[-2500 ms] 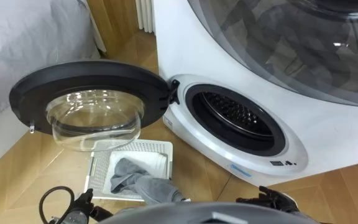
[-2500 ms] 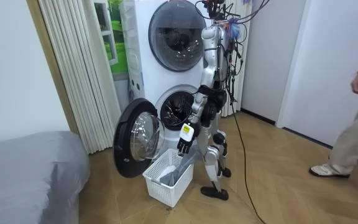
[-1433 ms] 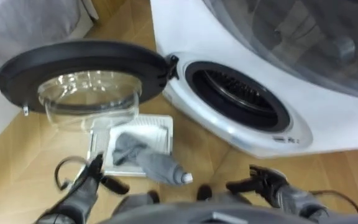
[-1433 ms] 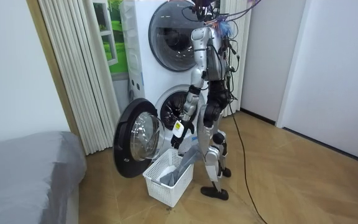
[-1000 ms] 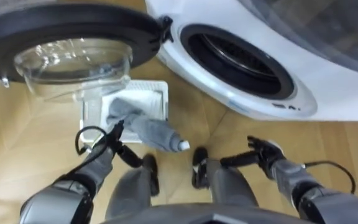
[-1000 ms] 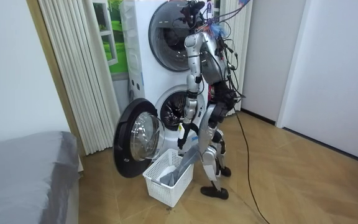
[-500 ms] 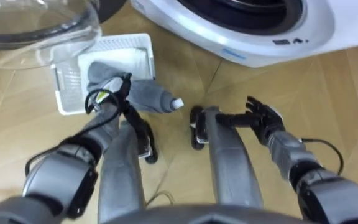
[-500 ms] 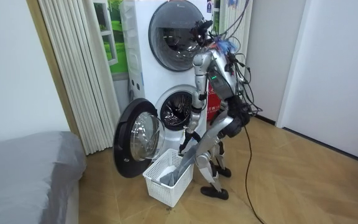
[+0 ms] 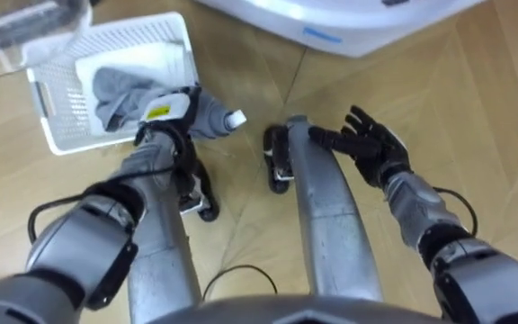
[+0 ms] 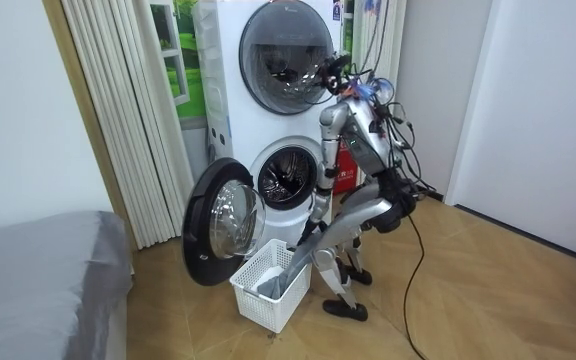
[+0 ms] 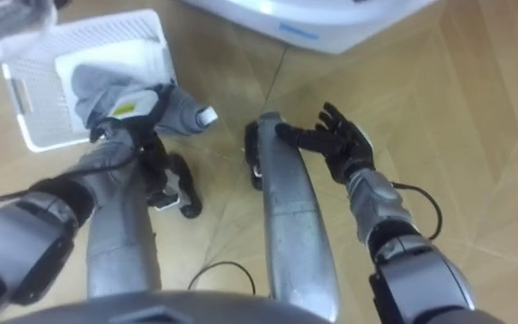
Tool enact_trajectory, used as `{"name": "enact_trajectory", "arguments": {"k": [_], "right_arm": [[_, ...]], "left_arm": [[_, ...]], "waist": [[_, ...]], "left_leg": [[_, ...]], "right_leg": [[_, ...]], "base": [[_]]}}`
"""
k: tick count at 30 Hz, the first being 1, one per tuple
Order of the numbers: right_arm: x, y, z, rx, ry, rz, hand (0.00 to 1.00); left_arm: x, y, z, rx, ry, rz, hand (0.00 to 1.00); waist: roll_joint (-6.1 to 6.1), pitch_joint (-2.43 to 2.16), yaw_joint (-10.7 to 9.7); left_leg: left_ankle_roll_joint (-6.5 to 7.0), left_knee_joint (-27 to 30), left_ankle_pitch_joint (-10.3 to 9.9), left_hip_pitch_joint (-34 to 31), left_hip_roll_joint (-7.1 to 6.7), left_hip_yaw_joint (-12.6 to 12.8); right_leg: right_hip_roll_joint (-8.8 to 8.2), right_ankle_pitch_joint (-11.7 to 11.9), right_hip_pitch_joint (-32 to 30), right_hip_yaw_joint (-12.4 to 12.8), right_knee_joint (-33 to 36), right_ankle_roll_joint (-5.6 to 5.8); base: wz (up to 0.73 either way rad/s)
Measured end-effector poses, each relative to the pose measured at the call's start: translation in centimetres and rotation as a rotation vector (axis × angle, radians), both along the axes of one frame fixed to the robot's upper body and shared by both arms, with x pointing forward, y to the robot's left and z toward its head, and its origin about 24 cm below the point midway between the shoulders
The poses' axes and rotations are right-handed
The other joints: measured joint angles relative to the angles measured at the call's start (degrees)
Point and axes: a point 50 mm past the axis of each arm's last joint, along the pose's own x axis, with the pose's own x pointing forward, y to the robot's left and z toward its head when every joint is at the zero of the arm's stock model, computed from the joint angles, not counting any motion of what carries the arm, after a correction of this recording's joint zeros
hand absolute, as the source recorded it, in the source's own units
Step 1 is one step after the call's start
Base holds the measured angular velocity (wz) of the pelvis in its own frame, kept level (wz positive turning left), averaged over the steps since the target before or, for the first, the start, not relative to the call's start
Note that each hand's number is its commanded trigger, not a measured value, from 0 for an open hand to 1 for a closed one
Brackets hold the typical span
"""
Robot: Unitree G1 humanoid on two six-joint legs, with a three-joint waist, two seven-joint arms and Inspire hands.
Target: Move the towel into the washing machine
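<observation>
Grey towel [image 9: 115,85] is lying bunched in the white basket [image 9: 43,108], with one end spilling over the basket's near edge onto the floor [image 9: 475,108], a small white label showing at that end. Left hand [image 9: 165,115] is sitting right on the towel at that near edge, back of the hand up; cannot tell whether it is gripping the cloth or just touching it. Right hand [image 9: 371,148] is hanging released, fingers spread and straight, holding nothing, over the wood floor just beside the robot's right leg and well apart from the basket. In the room view the robot is standing bent forward at the hips in front of the lower washer [image 10: 268,170], with the basket just beside its feet. Washer door [image 10: 218,235] is standing wide open, swung to the room view's left, next to the basket. Drum opening is facing the robot.
</observation>
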Motion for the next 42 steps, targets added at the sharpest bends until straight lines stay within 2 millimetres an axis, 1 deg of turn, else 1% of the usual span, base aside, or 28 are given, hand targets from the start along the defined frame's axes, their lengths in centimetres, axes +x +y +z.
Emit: {"name": "enact_trajectory", "arguments": {"k": [1,2,4,6,8,9,10,11,12,15,17,19,21,23,25,30,34,36,42], "right_arm": [[0.1,0.2,0.1,0.005,-0.010,0.013,0.00],[0.1,0.2,0.1,0.006,-0.013,0.020,0.00],[0.3,0.5,0.3,0.013,-0.028,0.037,0.00],[0.6,0.7,0.6,0.014,-0.048,0.050,0.00],[0.7,1.0,0.8,0.015,-0.059,0.066,0.00],[0.8,1.2,0.9,0.019,-0.067,0.078,0.00],[0.9,1.2,0.9,0.020,-0.071,0.080,0.00],[0.9,1.2,1.0,0.021,-0.072,0.083,0.00],[0.9,1.3,1.0,0.021,-0.074,0.087,0.00],[1.0,1.4,1.1,0.025,-0.080,0.097,0.00],[1.0,1.4,1.1,0.023,-0.081,0.099,0.00],[1.1,1.6,1.2,0.024,-0.082,0.107,0.00],[1.1,1.7,1.2,0.027,-0.081,0.111,0.00],[1.1,1.7,1.1,0.028,-0.076,0.111,0.00],[1.0,1.7,1.1,0.027,-0.075,0.110,0.00],[1.0,1.7,1.1,0.027,-0.073,0.107,0.00],[0.9,1.5,1.0,0.029,-0.069,0.100,0.00],[0.9,1.4,1.0,0.025,-0.068,0.101,0.00],[-0.2,1.1,0.2,0.018,-0.035,0.077,0.00]], "left_arm": [[0.0,-0.1,0.0,0.023,0.001,-0.021,0.00],[-0.1,-0.1,-0.1,0.033,0.003,-0.031,0.00],[-0.1,0.0,-0.1,0.073,0.005,-0.068,0.00],[0.0,0.3,0.0,0.107,0.001,-0.091,0.00],[0.0,0.6,0.1,0.130,0.000,-0.101,0.22],[0.1,0.9,0.1,0.148,-0.001,-0.109,0.53],[0.1,0.9,0.1,0.160,-0.001,-0.119,0.71],[0.1,1.0,0.2,0.163,-0.002,-0.119,0.80],[0.1,1.1,0.2,0.166,-0.005,-0.119,1.00],[0.2,1.4,0.4,0.176,-0.036,-0.115,1.00],[0.7,1.5,1.0,0.182,-0.070,-0.113,1.00],[1.1,2.2,1.5,0.212,-0.084,-0.121,1.00],[1.0,2.6,1.5,0.239,-0.082,-0.133,1.00],[1.1,2.7,1.5,0.248,-0.081,-0.130,1.00],[1.0,2.7,1.5,0.272,-0.072,-0.151,1.00],[0.8,2.5,1.1,0.299,-0.044,-0.191,1.00],[0.6,2.4,1.0,0.298,-0.035,-0.194,1.00],[0.6,2.3,0.9,0.293,-0.032,-0.190,1.00],[-0.6,2.4,-0.1,0.272,0.000,-0.172,1.00]], "waist": [[-0.01,0.00,-0.17],[-0.03,-0.01,-0.43],[-0.08,-0.01,-1.51],[-0.10,-0.02,-1.71],[-0.14,-0.01,-2.68],[-0.15,-0.01,-3.21],[-0.19,0.00,-3.39],[-0.26,0.00,-3.52],[-0.42,-0.07,-3.82],[-0.80,-0.06,-4.42],[-0.85,-0.08,-4.71],[-1.24,-0.02,-5.64],[-1.45,-0.08,-6.48],[-1.87,-0.10,-6.79],[-1.96,-0.09,-6.99],[-1.97,-0.09,-7.12],[-1.99,-0.09,-6.46],[-2.00,-0.10,-6.30],[-2.01,-0.13,-5.74]], "left_leg": [[-0.39,0.62,-0.42,-0.41,0.34,0.00],[-0.50,0.92,-0.61,-0.60,0.34,-0.07],[-0.61,2.02,-1.42,-1.37,0.82,-0.25],[-0.93,2.70,-1.87,-2.07,1.37,-0.48],[-1.01,3.09,-2.06,-2.70,1.31,-0.73],[-1.08,3.42,-2.31,-3.05,1.31,-0.82],[-1.17,3.71,-2.58,-3.31,1.32,-0.89],[-1.13,3.75,-2.62,-3.43,1.35,-0.95],[-1.18,3.75,-2.67,-3.75,1.49,-1.02],[-0.91,3.82,-2.82,-4.31,1.63,-1.04],[-0.75,3.98,-3.03,-4.48,1.86,-1.12],[-0.70,4.11,-3.16,-4.68,1.97,-1.21],[-0.57,4.12,-3.24,-4.85,2.01,-1.20],[-0.56,4.13,-3.38,-4.88,2.02,-1.19],[-0.45,4.27,-3.60,-4.99,2.04,-1.22],[-0.16,4.57,-3.87,-5.02,2.05,-1.20],[-0.21,5.75,-4.50,-4.90,2.40,-1.27],[-0.21,5.91,-4.54,-4.82,2.36,-1.27],[-0.18,5.59,-4.57,-1.87,2.14,-1.21]], "right_leg": [[0.40,-0.14,-0.47,-0.02,0.35,-0.25],[0.37,-0.27,-0.70,-0.06,0.69,-0.46],[0.49,-0.89,-1.52,-0.22,1.81,-0.90],[1.16,-0.99,-2.21,-0.33,2.02,-1.03],[1.20,-1.29,-2.78,-0.43,2.43,-1.18],[1.19,-1.62,-3.12,-0.49,2.79,-1.15],[1.18,-1.86,-3.27,-0.72,2.96,-1.29],[1.17,-1.94,-3.32,-0.80,3.01,-1.34],[1.17,-2.04,-3.55,-0.89,3.01,-1.33],[1.14,-2.22,-3.97,-1.05,2.99,-1.27],[1.03,-2.36,-3.96,-1.37,2.93,-1.32],[0.77,-2.62,-3.96,-1.74,2.96,-1.34],[0.31,-2.82,-3.92,-2.23,2.96,-1.37],[0.24,-2.92,-3.92,-2.30,2.92,-1.27],[0.25,-3.04,-3.92,-2.34,2.89,-1.10],[0.21,-3.19,-3.80,-2.34,2.89,-0.85],[0.52,-3.31,-3.67,-2.32,3.69,-0.74],[0.45,-3.33,-3.58,-2.31,3.81,-0.73],[0.27,-3.49,-0.62,-2.30,3.57,-0.59]], "base": [[-0.13],[-0.11],[-0.02],[-0.12],[-0.04],[0.00],[0.00],[0.00],[0.04],[0.01],[0.00],[0.02],[0.06],[0.00],[0.00],[-0.01],[-0.06],[-0.02],[0.00]]}}
